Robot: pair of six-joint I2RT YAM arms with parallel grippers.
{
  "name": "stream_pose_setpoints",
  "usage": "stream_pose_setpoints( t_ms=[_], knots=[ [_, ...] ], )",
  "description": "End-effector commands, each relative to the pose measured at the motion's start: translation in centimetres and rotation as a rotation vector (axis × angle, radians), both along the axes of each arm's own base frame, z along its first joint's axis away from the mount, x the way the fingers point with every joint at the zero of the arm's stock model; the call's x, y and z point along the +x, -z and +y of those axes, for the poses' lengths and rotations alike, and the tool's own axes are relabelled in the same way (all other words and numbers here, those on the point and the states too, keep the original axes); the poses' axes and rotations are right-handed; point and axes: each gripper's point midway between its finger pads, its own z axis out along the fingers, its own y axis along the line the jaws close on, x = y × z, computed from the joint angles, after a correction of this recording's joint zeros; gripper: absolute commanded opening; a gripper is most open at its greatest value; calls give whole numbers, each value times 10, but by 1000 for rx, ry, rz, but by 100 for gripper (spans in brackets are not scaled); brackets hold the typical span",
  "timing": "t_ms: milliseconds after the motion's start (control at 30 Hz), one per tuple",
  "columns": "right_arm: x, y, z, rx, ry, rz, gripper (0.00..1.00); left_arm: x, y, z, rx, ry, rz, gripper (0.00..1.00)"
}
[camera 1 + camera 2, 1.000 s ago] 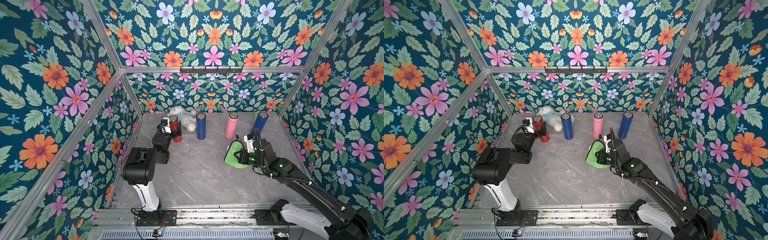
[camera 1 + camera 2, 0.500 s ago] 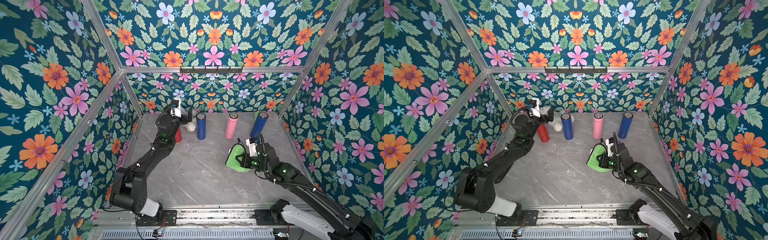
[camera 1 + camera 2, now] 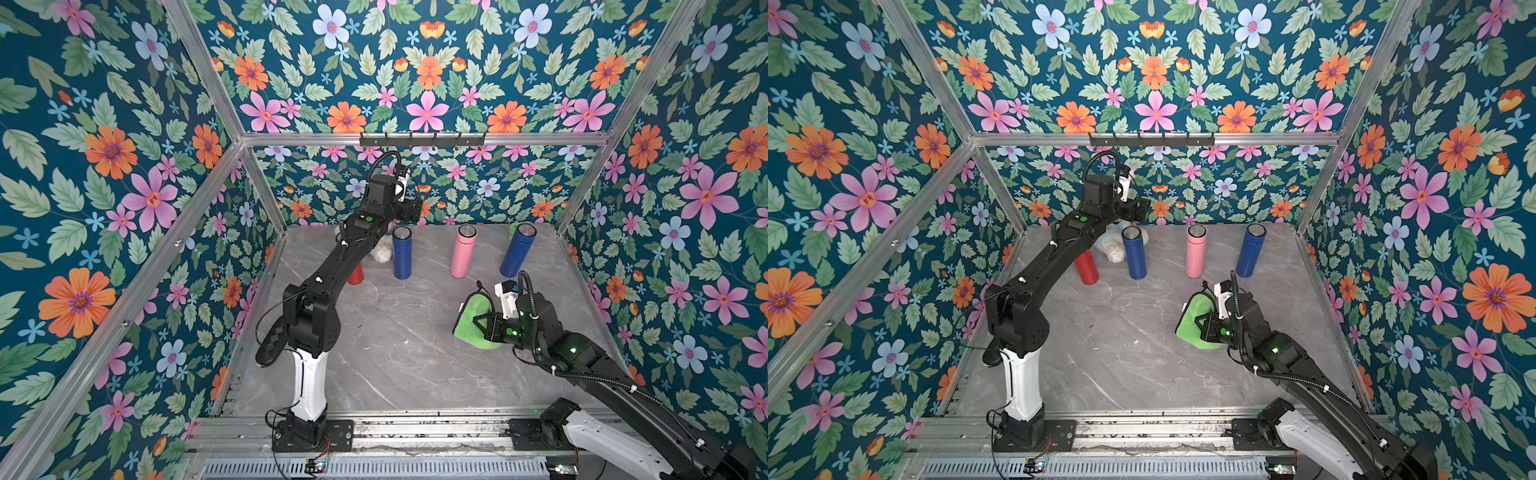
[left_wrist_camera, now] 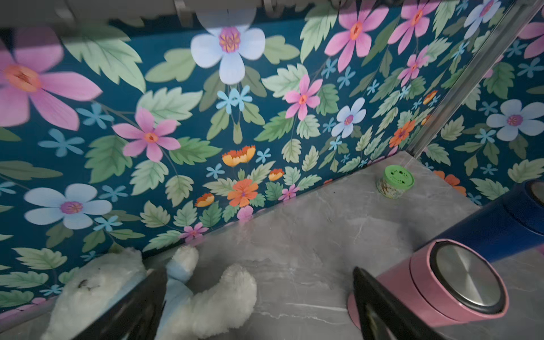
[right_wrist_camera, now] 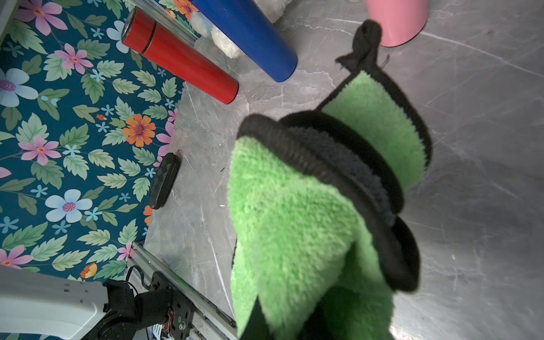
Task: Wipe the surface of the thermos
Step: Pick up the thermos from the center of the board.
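Four thermoses stand in a row at the back of the table: red, blue, pink and a second blue one. My left gripper hangs open and empty high near the back wall, above the left blue thermos. In the left wrist view its fingers frame bare table beside the pink thermos. My right gripper is shut on a green cloth with a black edge, well above the table in front of the pink thermos. The cloth hides its fingertips.
A white plush toy lies against the back wall between the red and blue thermoses. A small green-lidded jar sits in the back right corner. Floral walls close in three sides; a hook rail runs along the back.
My left arm has lifted from beside the red thermos and stretched up and back toward the wall, still open. The right gripper with the cloth has drifted slightly toward the front.
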Motion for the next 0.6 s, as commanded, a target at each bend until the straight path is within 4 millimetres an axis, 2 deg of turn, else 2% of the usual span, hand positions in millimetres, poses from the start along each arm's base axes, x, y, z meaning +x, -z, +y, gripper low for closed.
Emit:
stream_pose_setpoints(
  t_ms=[0,200,567],
  knots=[
    [2,-6,1,20,7,-17,0,-8,40,3,69,-11,168,99],
    [2,-4,0,18,10,-16,0,-7,69,5,125,-30,241,99],
    [2,0,-1,18,18,-10,0,-23,105,-1,145,21,362,99]
  ],
)
